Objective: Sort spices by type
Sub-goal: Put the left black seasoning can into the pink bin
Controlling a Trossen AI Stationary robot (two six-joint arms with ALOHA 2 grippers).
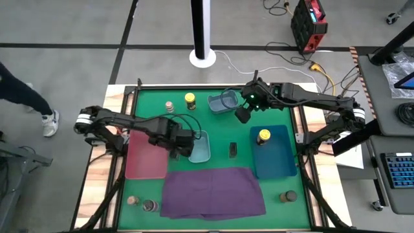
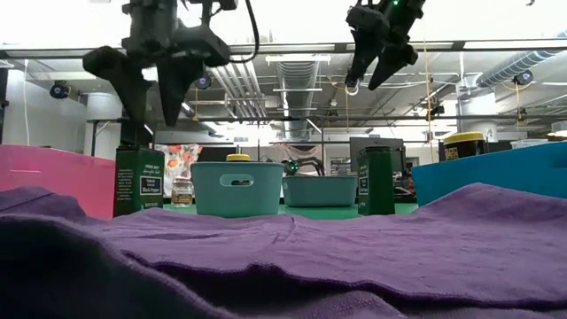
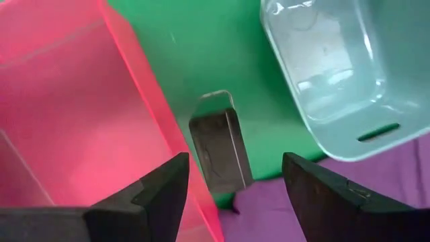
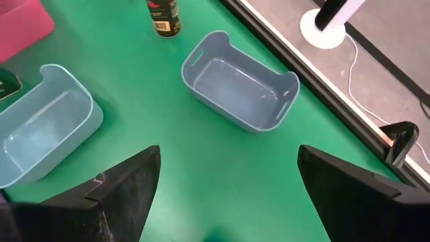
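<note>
The left gripper (image 1: 183, 144), jaws apart and empty, hovers above a dark tin (image 3: 220, 150) at the frame centre, between pink tray (image 3: 67, 121) and pale bin (image 3: 336, 74). Probably the next move: descend, close. The right gripper (image 1: 242, 114), open, waits upper right.

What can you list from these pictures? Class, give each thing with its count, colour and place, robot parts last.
Red tray: one, left of centre.
Blue tray: one, right side.
Pale bins: two, centre and far middle.
Purple cloth: one, near edge.
Yellow-lidded jars: two, one far middle, one in the blue tray.
Dark tins: two, one centre, one beside the red tray.
Left tool: open above that tin.
Right tool: open, raised, empty.
</note>
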